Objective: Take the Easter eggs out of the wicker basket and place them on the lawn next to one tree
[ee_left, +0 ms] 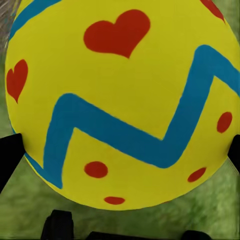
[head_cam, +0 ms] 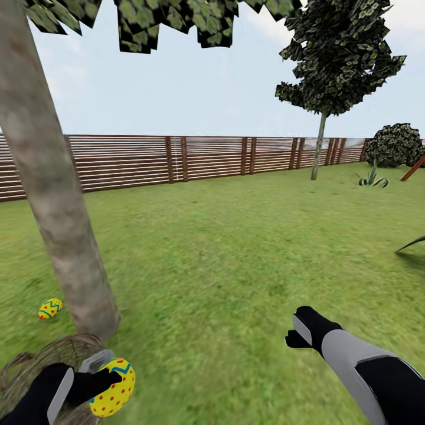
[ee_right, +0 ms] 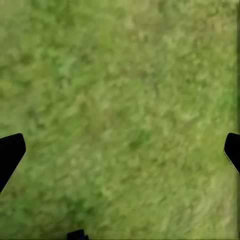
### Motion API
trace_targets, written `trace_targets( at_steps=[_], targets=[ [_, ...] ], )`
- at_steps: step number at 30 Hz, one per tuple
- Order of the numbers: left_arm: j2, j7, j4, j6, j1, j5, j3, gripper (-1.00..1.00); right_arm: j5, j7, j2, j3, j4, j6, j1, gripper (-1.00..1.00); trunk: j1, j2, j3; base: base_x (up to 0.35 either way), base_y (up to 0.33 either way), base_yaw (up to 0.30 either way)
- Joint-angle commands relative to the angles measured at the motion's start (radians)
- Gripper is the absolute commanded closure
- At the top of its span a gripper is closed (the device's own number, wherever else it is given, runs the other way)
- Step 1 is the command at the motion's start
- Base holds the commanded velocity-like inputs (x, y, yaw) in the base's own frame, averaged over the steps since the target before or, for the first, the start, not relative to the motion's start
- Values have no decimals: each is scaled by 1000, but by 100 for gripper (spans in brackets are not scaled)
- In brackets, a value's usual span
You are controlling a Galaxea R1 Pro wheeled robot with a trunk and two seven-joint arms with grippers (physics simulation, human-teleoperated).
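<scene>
My left gripper (head_cam: 105,378) is shut on a yellow Easter egg (head_cam: 113,388) with red dots and a blue zigzag, held just above the rim of the wicker basket (head_cam: 35,369) at the bottom left. Close up, that egg (ee_left: 120,100) sits between the two black fingertips (ee_left: 10,157). A second Easter egg (head_cam: 50,308) lies on the lawn (head_cam: 224,260) left of the thick grey-brown tree trunk (head_cam: 56,195). The basket stands right at the foot of that tree. My right gripper (head_cam: 298,330) hangs open over bare grass (ee_right: 120,120), fingertips (ee_right: 11,155) wide apart.
A brown slat fence (head_cam: 177,159) bounds the lawn at the back. A thin-trunked tree (head_cam: 320,141) and a dark shrub (head_cam: 394,144) stand at the far right, with a spiky plant (head_cam: 373,179) near them. Open grass stretches ahead between the trees.
</scene>
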Motion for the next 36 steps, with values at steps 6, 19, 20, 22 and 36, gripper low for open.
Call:
trace_targets(
  at_steps=[6,19,20,22,36],
  targets=[
    [-1,0,23,2,-1,0,-1,100,-11,-5,-1,7,-2,5,0,-100,0,-1,-1,324,-75,0],
    [-5,0,23,2,-1,0,-3,100,-9,-5,-1,8,-2,-3,0,-100,0,-1,-1,348,0,0],
    [-5,0,23,2,-1,0,-3,100,-10,-5,-1,7,-2,-3,0,-100,0,-1,-1,348,0,0],
    [-5,-1,23,2,-1,0,-3,100,-9,-5,-3,7,-2,-3,0,-100,0,-1,-1,348,0,0],
    [-20,-2,23,0,-1,-1,-4,100,-9,-7,-7,8,-2,-3,0,-100,0,-1,-1,347,-58,26]
  ],
)
